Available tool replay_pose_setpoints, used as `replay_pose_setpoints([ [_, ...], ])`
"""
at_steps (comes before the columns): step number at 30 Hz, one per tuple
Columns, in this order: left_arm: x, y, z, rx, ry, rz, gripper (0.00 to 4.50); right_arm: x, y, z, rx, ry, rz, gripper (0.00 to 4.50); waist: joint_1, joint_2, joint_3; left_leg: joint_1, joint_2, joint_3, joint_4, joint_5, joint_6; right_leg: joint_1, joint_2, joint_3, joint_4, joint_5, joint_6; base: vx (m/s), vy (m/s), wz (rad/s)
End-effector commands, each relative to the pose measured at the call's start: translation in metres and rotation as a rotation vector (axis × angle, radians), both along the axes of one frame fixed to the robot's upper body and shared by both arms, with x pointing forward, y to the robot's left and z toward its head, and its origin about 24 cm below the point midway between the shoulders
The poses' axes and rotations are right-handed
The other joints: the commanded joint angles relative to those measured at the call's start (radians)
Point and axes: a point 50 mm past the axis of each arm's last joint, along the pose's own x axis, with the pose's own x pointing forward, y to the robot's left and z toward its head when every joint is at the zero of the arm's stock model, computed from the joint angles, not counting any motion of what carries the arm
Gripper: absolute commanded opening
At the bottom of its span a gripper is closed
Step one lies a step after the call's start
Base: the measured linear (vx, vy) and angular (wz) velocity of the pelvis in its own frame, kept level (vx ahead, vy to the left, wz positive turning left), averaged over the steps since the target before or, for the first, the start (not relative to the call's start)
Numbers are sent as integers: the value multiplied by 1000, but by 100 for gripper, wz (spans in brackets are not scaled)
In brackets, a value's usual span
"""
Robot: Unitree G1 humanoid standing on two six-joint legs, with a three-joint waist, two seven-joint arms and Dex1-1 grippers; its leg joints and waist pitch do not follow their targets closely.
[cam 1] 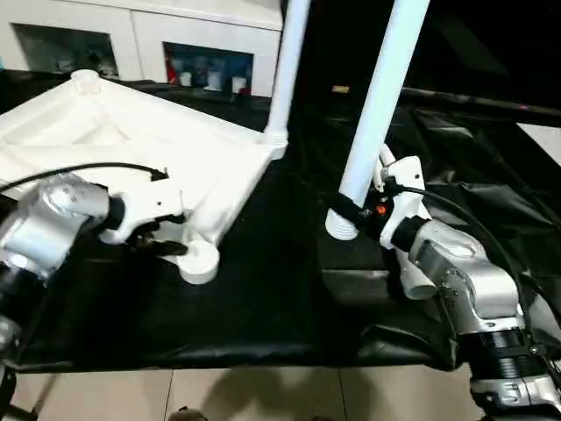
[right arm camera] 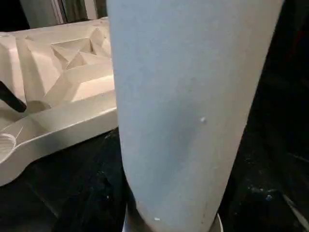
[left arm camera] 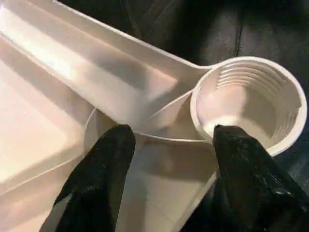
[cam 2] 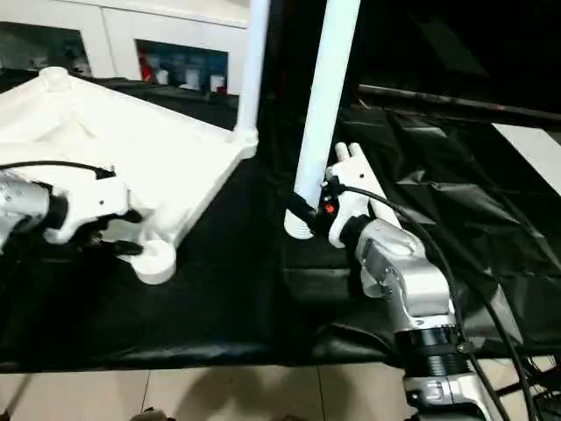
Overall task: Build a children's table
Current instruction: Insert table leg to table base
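Left wrist view: left gripper (left arm camera: 166,145) jaws stand apart, black fingers (left arm camera: 99,169) straddling a rib of the table top (left arm camera: 63,96) just beside the empty threaded corner socket (left arm camera: 248,104); one finger overlaps the socket rim, real contact unclear, nothing clamped. In the left eye view the same gripper (cam 1: 162,235) sits at the near corner of the upside-down table top (cam 1: 131,132), ribbed underside up, lying on the black-draped work table (cam 1: 280,298).

Right gripper (cam 1: 355,213) is closed around a loose white leg (cam 1: 377,105) near its threaded lower end; that end is held in the air above the black cloth, leg leaning slightly, well apart from the top. Another leg (cam 1: 287,70) stands upright in the top's right corner socket. White cabinet (cam 1: 175,44) with glass doors behind.
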Motion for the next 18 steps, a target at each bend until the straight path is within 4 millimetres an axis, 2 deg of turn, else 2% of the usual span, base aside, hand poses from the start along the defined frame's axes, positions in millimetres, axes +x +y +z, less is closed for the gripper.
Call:
replay_pose_setpoints([
  [1, -1, 4, -5, 2, 35, 7, 298, -2, -4, 5, -8, -30, 2, 191, -1, 37, -68, 11, 9, -1, -75, -233, -73, 45, -73, 53, -76, -251, -140, 0, 0, 0],
  [5, 2, -1, 9, -159, 38, 35, 298, -3, -4, 6, -5, -31, 16, 191, 0, 36, -72, 12, 9, 2, -72, -206, -73, 44, -71, 52, -66, -188, -166, 0, 0, 0],
  [7, 0, 8, 14, -137, 60, 30, 298, -6, -4, 6, -10, -26, 61, 191, 1, 33, -71, 10, 8, 3, -72, -200, -66, 46, -70, 52, -67, -167, -173, 0, 0, 0],
  [10, -3, 19, 14, -60, 76, 33, 298, -9, -3, 5, -15, -20, 95, 191, 2, 32, -69, 10, 8, 3, -74, -200, -53, 47, -70, 53, -71, -181, -155, 0, 0, 0],
  [12, -3, 21, 12, -34, 78, 25, 298, -10, -3, 4, -17, -17, 107, 191, 3, 37, -68, 12, 10, 1, -75, -208, -58, 46, -73, 53, -71, -204, -154, 0, 0, 0],
  [15, -4, 20, 8, -27, 88, 10, 298, -12, -1, 3, -21, -18, 118, 191, 4, 38, -67, 15, 11, 1, -76, -225, -63, 43, -74, 53, -73, -220, -155, 0, 0, 0],
  [18, -1, 18, 1, 15, 74, 9, 298, -12, 0, 3, -22, -19, 121, 191, 6, 44, -69, 13, 11, 0, -76, -230, -70, 45, -74, 53, -71, -203, -161, 0, 0, 0],
])
